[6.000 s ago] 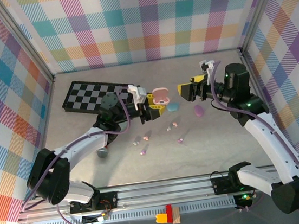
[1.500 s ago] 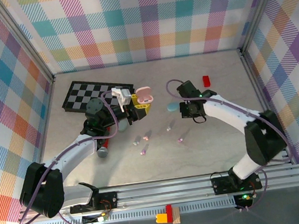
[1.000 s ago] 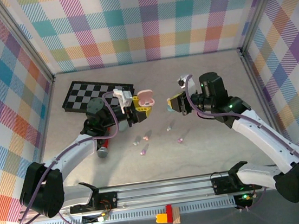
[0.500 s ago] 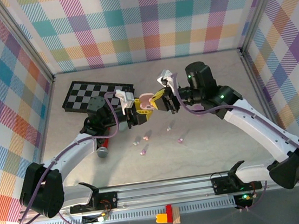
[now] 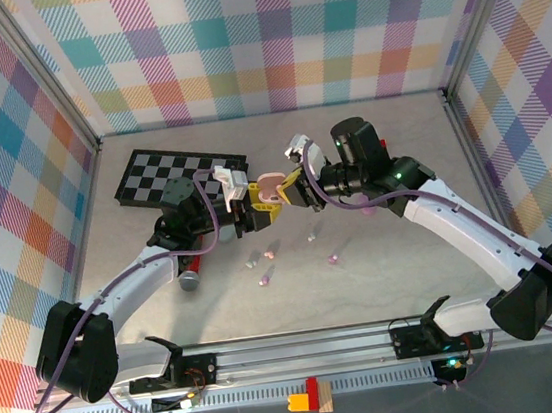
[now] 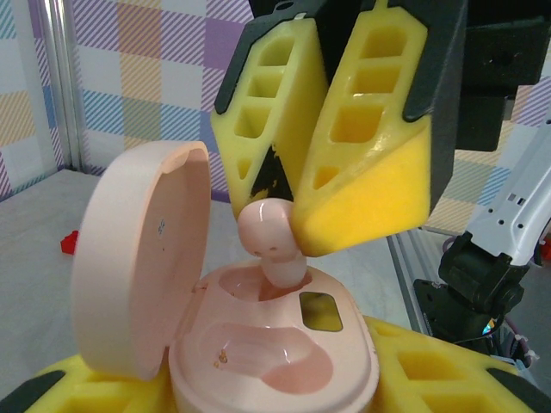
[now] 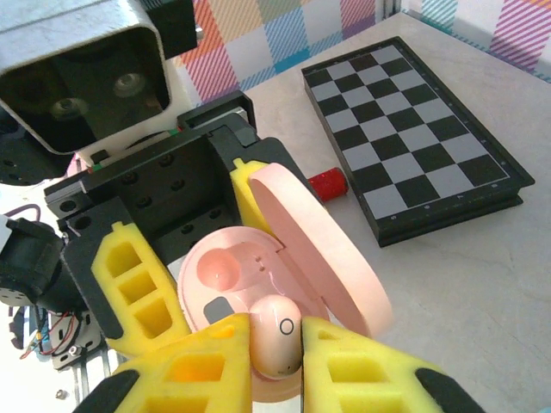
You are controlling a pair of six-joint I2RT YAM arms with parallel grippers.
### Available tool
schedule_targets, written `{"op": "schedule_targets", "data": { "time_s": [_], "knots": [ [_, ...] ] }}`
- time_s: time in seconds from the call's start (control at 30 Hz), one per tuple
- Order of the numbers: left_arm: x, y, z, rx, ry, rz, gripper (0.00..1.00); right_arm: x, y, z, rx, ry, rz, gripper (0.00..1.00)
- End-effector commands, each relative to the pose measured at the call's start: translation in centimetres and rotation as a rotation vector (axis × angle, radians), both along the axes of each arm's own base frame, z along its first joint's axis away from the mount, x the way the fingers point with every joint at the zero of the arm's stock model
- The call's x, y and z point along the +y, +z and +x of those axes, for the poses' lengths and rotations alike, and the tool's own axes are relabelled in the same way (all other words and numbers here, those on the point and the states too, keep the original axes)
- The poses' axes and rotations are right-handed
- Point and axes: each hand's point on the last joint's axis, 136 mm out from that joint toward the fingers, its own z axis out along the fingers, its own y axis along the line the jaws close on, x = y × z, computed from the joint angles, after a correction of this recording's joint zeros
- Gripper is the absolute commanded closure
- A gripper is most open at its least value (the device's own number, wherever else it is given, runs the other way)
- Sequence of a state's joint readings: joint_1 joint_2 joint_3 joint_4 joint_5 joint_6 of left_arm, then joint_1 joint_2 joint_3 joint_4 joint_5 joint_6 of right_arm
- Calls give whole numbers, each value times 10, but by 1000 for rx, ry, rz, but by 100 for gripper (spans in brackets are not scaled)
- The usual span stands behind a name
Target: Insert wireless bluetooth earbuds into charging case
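Pastel checked walls (image 5: 265, 36) close in a grey bench (image 5: 405, 271), with a folded chessboard (image 5: 176, 173) lying at the far left. My two hands meet over the middle of the bench, just right of the board. My left hand (image 5: 253, 202) is closed on a pink case (image 6: 275, 361), its yellow pads (image 6: 430, 379) pressing either side of the base. The case is held open side up, with its lid (image 6: 142, 258) hinged back and standing nearly upright on the far side. My right hand (image 6: 297, 228) comes down from above with its fingers (image 6: 370, 155) pinched on a pink bud (image 6: 271, 237). The bud is gripped by its rounded head, stem end pointing down. In the left wrist view the stem end reaches the far well of the case, next to a small dark window in the tray; I cannot tell whether it is seated. The near well is bare. From my right wrist, the same bud (image 7: 275, 335) shows between my pads, right over the case's open tray, with a small red piece (image 7: 327, 182) on the bench beyond the lid. Several loose buds (image 5: 270, 254) lie scattered on the bench nearer my bases, well apart from the case and from both hands.
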State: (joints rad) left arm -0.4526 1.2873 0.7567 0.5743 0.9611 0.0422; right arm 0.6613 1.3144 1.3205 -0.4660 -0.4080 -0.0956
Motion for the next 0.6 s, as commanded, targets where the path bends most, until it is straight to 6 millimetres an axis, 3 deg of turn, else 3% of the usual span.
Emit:
{"op": "schedule_targets", "data": {
  "time_s": [0.0,0.3,0.43,0.57],
  "knots": [
    [3,25,-3,-73,-17,-30,58,2,0,1,-21,15,-13,83],
    [4,26,-2,-76,0,-37,58,4,-1,-3,0,36,-10,79],
    [5,26,-1,-76,4,-36,58,0,12,1,9,-31,25,60],
    [6,24,-1,-74,5,-35,58,-7,30,1,-21,-82,82,58]
  ]
}}
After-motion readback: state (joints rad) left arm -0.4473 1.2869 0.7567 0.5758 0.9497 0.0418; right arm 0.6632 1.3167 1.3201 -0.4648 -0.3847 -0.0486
